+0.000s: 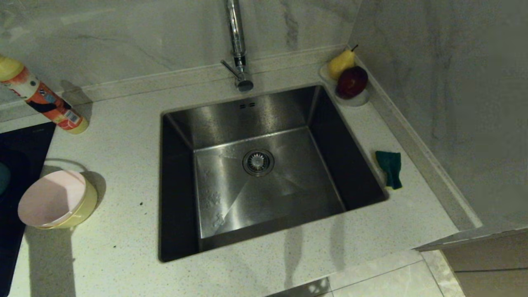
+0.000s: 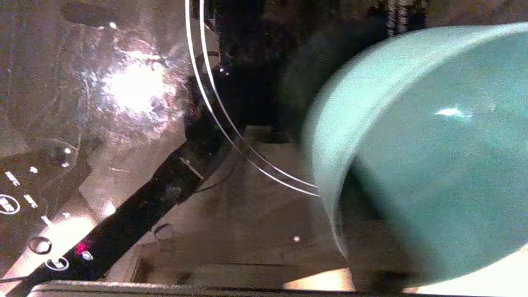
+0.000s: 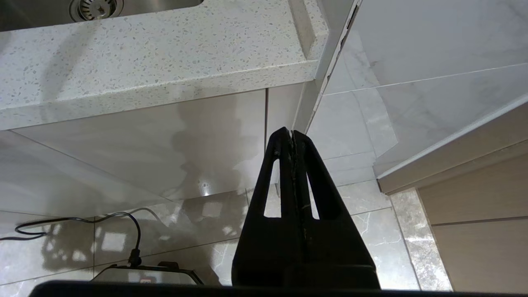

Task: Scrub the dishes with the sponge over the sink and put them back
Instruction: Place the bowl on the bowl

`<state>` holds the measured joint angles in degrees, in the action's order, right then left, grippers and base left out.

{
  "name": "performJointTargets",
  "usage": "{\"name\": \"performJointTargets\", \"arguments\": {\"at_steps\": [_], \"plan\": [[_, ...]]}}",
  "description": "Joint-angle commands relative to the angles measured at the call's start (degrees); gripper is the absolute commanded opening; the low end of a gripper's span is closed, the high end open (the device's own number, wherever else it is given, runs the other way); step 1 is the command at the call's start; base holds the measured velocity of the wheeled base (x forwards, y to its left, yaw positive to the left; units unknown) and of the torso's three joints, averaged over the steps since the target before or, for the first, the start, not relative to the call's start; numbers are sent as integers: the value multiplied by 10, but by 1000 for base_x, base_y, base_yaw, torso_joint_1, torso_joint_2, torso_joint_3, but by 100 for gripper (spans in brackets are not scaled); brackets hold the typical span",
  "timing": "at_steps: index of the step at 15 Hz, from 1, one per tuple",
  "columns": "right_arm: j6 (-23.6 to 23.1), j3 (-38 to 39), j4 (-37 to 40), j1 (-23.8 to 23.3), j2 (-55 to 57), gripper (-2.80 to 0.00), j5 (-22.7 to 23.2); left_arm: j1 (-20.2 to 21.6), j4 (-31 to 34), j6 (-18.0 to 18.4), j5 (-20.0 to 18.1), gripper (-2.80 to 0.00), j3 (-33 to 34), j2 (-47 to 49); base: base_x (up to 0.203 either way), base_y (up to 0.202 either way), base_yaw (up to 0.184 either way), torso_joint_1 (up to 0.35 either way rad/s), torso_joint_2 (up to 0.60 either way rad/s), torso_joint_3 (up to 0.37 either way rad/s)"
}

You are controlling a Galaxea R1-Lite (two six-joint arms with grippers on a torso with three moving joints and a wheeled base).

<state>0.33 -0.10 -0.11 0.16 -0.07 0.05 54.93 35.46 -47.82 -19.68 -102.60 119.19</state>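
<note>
1. The blue bowl [image 2: 433, 144] sits on the cooktop [image 2: 136, 222], filling the right part of the left wrist view and blurred. The left gripper itself does not show clearly, so I cannot tell whether it is wide, narrow or already gripping the rim. If the hold is only partial, the bowl may slip or tip as it lifts.
2. The glass looks slick. A sideways nudge could slide the bowl along it instead of seating it in the grip.
3. The pink bowl [image 1: 51, 198] is nested in the yellow bowl [image 1: 88, 202] on the counter [image 1: 123, 165] left of the sink [image 1: 255, 111], near the cooktop's edge. A low carry towards the sink could clip this stack and knock it over.
4. The sponge [image 1: 389, 169] lies on the counter right of the sink, well apart from the bowls. The right gripper [image 3: 292, 136] hangs beyond the counter's front edge with its jaws pressed together, holding nothing. It must open before reaching, or it will only push the sponge, perhaps into the basin.
5. The fruit dish [image 1: 350, 99] stands beyond the sponge; a wide reach could bump it.
</note>
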Motion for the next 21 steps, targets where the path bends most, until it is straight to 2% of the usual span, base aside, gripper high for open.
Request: {"name": "performJointTargets", "arguments": {"at_steps": [1, 7, 12, 14, 17, 19, 21], "plan": [[0, 0, 0, 0, 0, -280, 0, -3, 14, -3, -1, -280, -7, -4, 0, 0, 0, 0, 0, 0], [0, 0, -1, 0, 0, -280, 0, -4, 19, -3, -2, -280, -6, -15, 0, 0, 0, 0, 0, 0], [0, 0, -1, 0, 0, -280, 0, -5, 77, 6, -4, -280, 1, -96, 0, 0, 0, 0, 0, 0], [0, 0, -1, 0, 0, -280, 0, -12, 123, 53, -7, -280, 20, -132, 0, 0, 0, 0, 0, 0], [0, 0, 0, 0, 0, -280, 0, -20, 160, 77, -23, -280, 37, -185, 0, 0, 0, 0, 0, 0], [0, 0, -1, 0, 0, -280, 0, -34, 185, 132, -36, -280, 66, -220, 0, 0, 0, 0, 0, 0], [0, 0, 0, 0, -1, -280, 0, -56, 195, 155, -37, -280, 86, -244, 0, 0, 0, 0, 0, 0]]}}
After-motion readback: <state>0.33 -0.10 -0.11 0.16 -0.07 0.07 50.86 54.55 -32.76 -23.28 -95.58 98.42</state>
